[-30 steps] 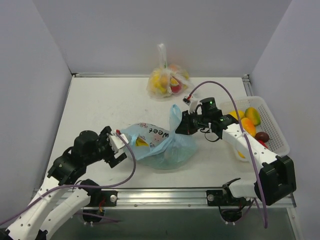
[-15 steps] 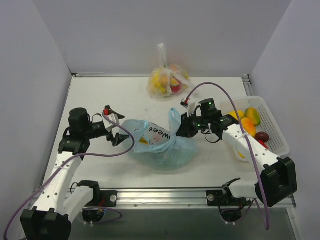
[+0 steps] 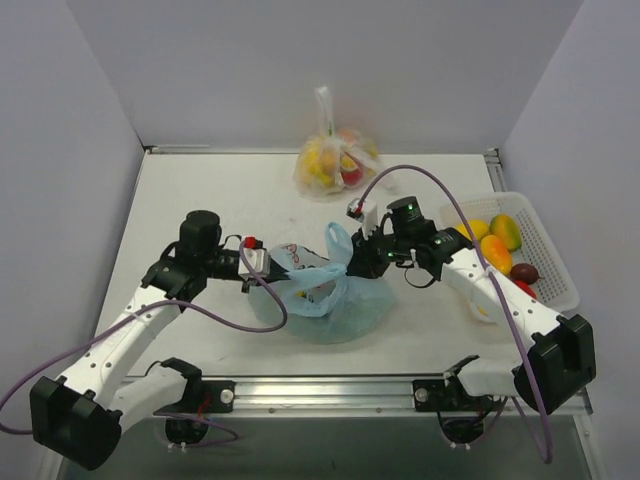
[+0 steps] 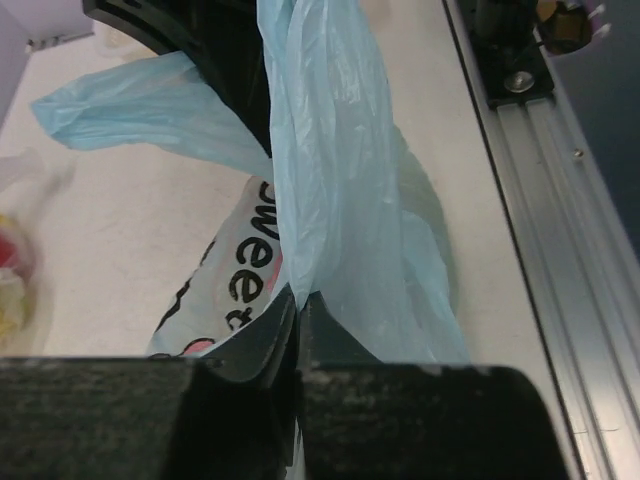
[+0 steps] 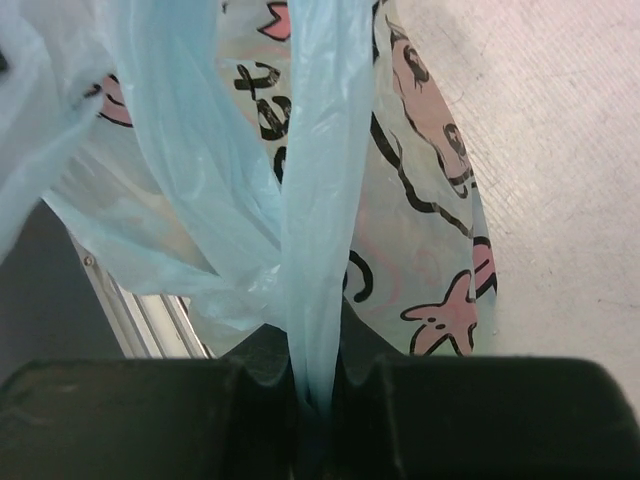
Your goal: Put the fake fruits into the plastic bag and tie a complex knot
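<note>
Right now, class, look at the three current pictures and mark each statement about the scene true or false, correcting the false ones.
1. The left pincer is shut on a strip of the light-blue plastic bag. True.
2. The right pincer hangs open, touching nothing. False: it is shut on a gathered strip of the same bag.
3. A clear bag holding fruit sits at the far side of the table. True.
4. The white basket at the right is empty. False: several fake fruits lie in it.
</note>
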You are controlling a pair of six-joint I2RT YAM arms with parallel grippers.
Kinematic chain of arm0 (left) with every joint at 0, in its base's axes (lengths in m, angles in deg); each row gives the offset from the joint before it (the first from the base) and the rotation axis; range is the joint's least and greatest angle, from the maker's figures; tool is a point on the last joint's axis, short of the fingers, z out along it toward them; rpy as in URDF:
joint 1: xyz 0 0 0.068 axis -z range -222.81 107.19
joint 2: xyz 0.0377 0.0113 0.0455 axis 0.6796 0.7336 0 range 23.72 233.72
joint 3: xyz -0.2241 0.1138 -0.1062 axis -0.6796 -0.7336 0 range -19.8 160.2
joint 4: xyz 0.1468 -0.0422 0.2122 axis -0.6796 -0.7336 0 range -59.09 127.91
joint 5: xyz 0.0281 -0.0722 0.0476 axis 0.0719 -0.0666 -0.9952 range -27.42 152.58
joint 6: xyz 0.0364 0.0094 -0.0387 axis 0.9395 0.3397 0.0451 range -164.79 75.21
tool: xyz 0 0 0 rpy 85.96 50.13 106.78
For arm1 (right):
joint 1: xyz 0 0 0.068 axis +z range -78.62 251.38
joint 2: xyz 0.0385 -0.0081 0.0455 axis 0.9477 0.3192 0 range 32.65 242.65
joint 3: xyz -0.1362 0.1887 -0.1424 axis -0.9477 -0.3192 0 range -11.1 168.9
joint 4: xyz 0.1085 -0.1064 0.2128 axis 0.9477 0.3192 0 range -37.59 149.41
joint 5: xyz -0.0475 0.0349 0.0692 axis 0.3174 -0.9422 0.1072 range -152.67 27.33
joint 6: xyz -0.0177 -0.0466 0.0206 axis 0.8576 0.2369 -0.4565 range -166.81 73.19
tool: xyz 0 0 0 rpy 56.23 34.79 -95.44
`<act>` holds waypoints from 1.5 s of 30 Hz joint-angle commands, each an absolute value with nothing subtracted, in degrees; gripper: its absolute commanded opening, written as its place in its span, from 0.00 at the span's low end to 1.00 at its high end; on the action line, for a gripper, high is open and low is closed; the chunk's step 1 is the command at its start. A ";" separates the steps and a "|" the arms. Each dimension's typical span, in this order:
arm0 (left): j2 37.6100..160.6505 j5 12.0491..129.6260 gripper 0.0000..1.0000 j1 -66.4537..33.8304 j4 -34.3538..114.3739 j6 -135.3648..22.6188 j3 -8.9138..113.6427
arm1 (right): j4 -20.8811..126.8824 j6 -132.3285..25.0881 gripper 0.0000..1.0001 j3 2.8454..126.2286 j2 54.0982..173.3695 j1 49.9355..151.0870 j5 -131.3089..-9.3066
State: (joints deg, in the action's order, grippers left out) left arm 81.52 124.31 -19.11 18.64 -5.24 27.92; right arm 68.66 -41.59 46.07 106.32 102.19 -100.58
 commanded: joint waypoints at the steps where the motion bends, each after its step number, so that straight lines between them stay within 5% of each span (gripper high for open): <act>1: 82.43 125.69 0.00 -16.54 16.90 -7.07 31.17 | 69.46 -40.04 0.00 49.19 105.16 104.51 -99.41; 14: 84.63 115.14 0.00 -14.78 44.23 -38.02 24.75 | 65.59 -41.53 0.01 52.62 108.33 107.42 -107.31; 22: 86.92 110.39 0.00 -14.33 46.87 -46.28 24.84 | 63.31 -43.64 0.48 51.75 108.77 107.42 -113.29; 27: 86.65 108.54 0.00 -14.16 48.53 -51.20 23.09 | 62.43 -45.66 0.66 50.95 108.42 106.89 -113.56; 34: 87.00 105.12 0.00 -11.26 50.39 -53.93 22.65 | 59.96 -50.14 0.78 50.77 109.56 107.15 -112.59; 45: 87.62 99.15 0.00 -5.29 48.99 -53.41 24.49 | 58.12 -52.17 0.82 52.18 111.93 107.24 -113.63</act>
